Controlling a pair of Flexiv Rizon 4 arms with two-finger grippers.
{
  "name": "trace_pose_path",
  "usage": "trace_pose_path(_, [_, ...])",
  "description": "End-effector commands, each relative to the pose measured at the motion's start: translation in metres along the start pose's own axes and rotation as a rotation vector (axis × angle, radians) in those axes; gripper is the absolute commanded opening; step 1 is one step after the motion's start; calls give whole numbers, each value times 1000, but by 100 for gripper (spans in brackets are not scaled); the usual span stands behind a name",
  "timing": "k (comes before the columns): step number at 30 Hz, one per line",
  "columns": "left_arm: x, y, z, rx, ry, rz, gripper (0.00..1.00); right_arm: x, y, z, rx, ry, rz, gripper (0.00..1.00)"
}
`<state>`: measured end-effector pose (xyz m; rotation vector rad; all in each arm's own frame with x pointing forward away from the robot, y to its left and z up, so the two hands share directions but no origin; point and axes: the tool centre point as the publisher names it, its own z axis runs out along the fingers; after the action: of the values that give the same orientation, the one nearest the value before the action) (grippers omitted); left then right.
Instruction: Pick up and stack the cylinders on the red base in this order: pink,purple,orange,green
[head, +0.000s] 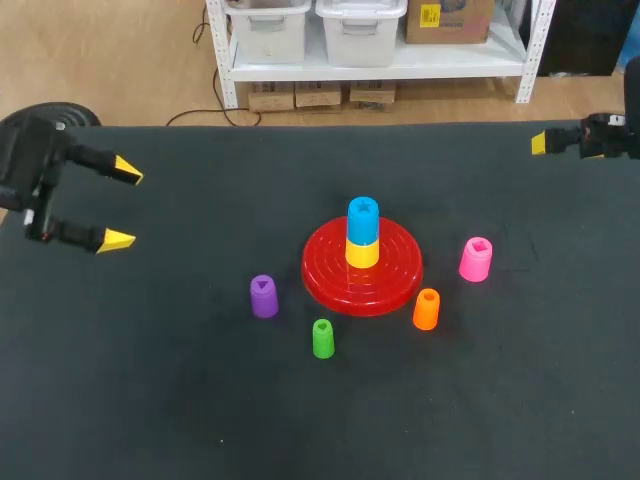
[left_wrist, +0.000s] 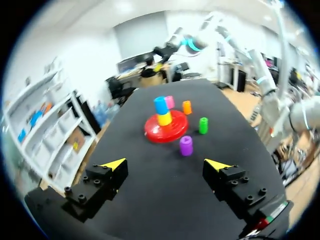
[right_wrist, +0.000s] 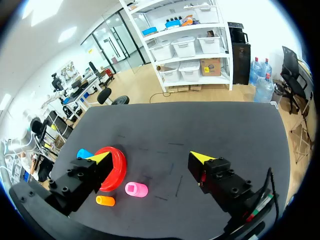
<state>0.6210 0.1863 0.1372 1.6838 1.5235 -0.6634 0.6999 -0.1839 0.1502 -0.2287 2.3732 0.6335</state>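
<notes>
Black table (head: 150, 400): one red base (head: 330, 275) bearing blue cylinder (head: 362, 212) on yellow cylinder (head: 362, 253); four loose nearby: pink cylinder (head: 476, 260), purple cylinder (head: 263, 297), orange cylinder (head: 426, 310), green cylinder (head: 322, 340). Left gripper (head: 124, 206) and right gripper (right_wrist: 151, 157) gape empty.

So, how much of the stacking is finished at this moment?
Done: nothing yet. The red base holds only a yellow cylinder with a blue cylinder on it. In hand: nothing; the left tool and the right tool are open, far from the pieces. Left: the pink cylinder, purple cylinder, orange cylinder and green cylinder all sit loose on the table.
</notes>
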Motion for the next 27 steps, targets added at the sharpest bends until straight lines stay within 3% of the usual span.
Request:
trace_pose_path(1, [1, 2, 3, 45, -6, 44, 100, 0, -1, 0, -3, 1, -1, 100])
trace_pose_path(3, [-3, 1, 6, 44, 24, -23, 100, 0, -1, 0, -3, 1, -1, 100])
trace_pose_path(6, [-5, 2, 13, 5, 144, -148, 100, 0, -1, 0, -3, 1, -1, 100])
trace_pose_path(7, [-7, 2, 15, 19, 135, -166, 100, 0, -1, 0, -3, 1, -1, 100])
trace_pose_path(12, [-18, -8, 20, 55, 81, -135, 100, 0, -1, 0, -3, 1, -1, 100])
trace_pose_path(21, [6, 3, 30, 7, 215, -184, 100, 0, -1, 0, -3, 1, -1, 100])
trace_pose_path(27, [7, 7, 30, 12, 216, -157, 100, 0, -1, 0, -3, 1, -1, 100])
